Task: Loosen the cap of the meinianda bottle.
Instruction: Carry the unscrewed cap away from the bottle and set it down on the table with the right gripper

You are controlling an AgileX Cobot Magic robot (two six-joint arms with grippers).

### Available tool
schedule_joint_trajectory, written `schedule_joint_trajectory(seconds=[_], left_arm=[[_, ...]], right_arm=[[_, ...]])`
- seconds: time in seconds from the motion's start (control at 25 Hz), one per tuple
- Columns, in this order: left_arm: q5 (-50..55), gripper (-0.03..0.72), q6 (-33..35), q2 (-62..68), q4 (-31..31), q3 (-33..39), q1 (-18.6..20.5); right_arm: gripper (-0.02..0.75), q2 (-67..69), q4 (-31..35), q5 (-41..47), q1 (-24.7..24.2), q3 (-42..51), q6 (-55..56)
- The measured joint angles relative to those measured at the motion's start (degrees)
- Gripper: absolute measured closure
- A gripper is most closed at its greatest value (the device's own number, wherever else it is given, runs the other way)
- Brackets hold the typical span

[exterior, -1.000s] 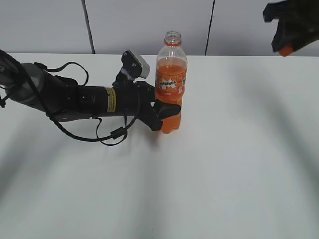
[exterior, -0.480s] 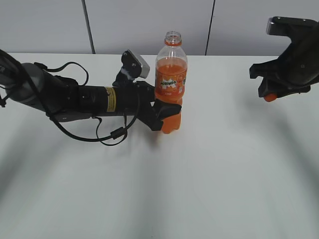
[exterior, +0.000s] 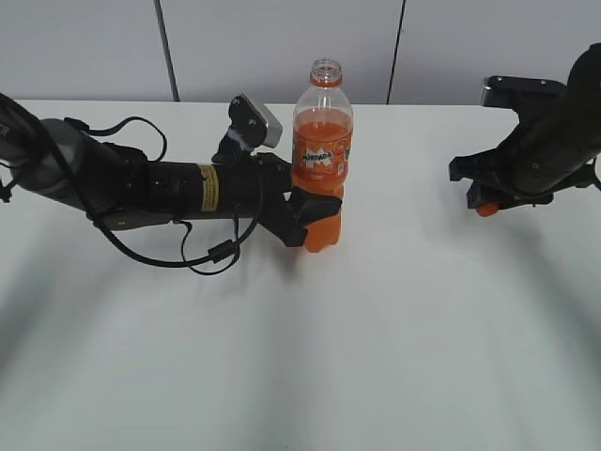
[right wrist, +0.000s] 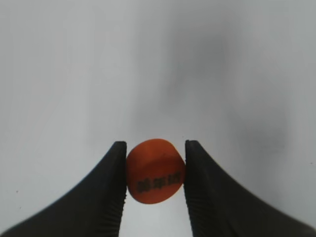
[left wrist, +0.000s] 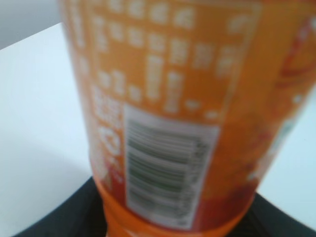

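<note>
The meinianda bottle stands upright on the white table at the back middle, its neck open with no cap on it. My left gripper is shut on the bottle's lower body; the left wrist view shows the label and barcode close up between the dark jaws. My right gripper is at the right, low over the table, shut on the orange cap. In the right wrist view the cap sits between the two black fingers with its dark print facing the camera.
The white table spreads across the front and middle. A grey panelled wall runs along the back edge. The left arm and its cables lie across the table's left side.
My right gripper has come down and moved left with the cap, from the upper right corner to low over the table. The left arm and the bottle have not moved.
</note>
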Motion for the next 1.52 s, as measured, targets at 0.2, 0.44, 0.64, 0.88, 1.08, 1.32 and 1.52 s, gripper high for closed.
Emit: schedule_joint_trajectory(seconds=[0.2,0.44,0.64,0.88,1.08,1.32,1.52], left_arm=[[0.0,0.312,0.0,0.0,0.0,0.0,0.0],[0.0,0.312,0.0,0.0,0.0,0.0,0.0],[0.0,0.312,0.0,0.0,0.0,0.0,0.0],[0.0,0.312,0.0,0.0,0.0,0.0,0.0],[0.0,0.312,0.0,0.0,0.0,0.0,0.0],[0.0,0.312,0.0,0.0,0.0,0.0,0.0],[0.0,0.312,0.0,0.0,0.0,0.0,0.0]], right_arm=[[0.468,3.0,0.0,-2.8,0.0,0.0,0.1],[0.468,6.3,-0.5,-4.1,0.0,0.1,0.1],[0.468,7.4,-0.9,-4.6,0.0,0.1,0.1],[0.409,7.4,-1.3,-5.0,0.0,0.1,0.1],[0.281,7.4,-1.3,-5.0,0.0,0.1,0.1],[0.266,7.3,-0.9,-4.6,0.0,0.1,0.1],[0.266,3.7,-0.9,-3.4,0.0,0.1,0.1]])
